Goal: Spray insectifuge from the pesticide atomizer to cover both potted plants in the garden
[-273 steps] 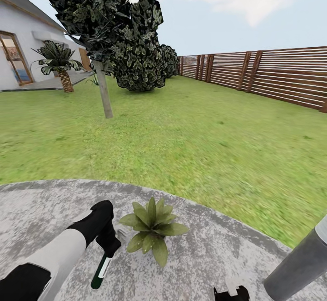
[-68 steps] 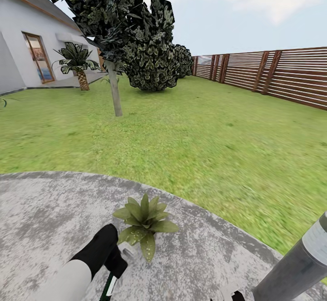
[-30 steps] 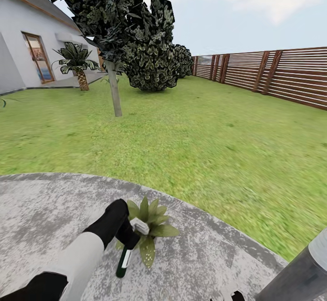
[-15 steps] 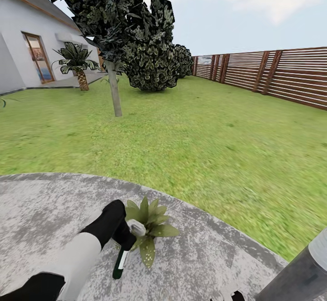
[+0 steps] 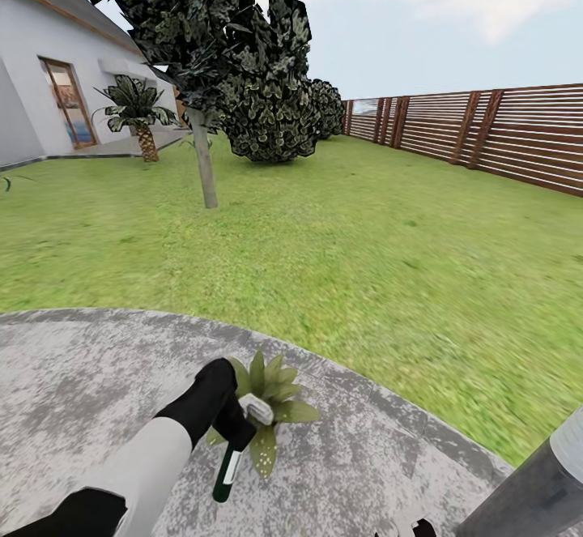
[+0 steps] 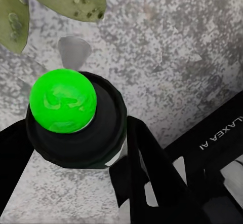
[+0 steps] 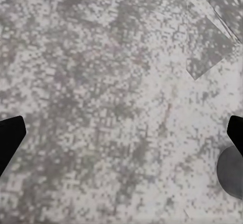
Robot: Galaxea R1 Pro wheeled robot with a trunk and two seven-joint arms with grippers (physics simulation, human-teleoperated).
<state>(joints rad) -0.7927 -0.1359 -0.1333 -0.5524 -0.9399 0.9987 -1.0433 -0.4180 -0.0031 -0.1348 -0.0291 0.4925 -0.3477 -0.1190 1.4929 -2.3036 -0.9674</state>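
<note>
One text can be read: white letters "GALAXEA AI", of which only "ALAXEA AI" is visible, printed upside down on the black body of the left gripper (image 6: 101,148), just beside the pesticide atomizer (image 6: 76,117) with the green tip. No other text is readable.

head: high, facing forward and down across the stone patio (image 5: 73,375) to the far lawn (image 5: 340,237) | left wrist: close, straight down at the patio | right wrist: close, straight down | shared: patio stone (image 7: 116,97)
</note>
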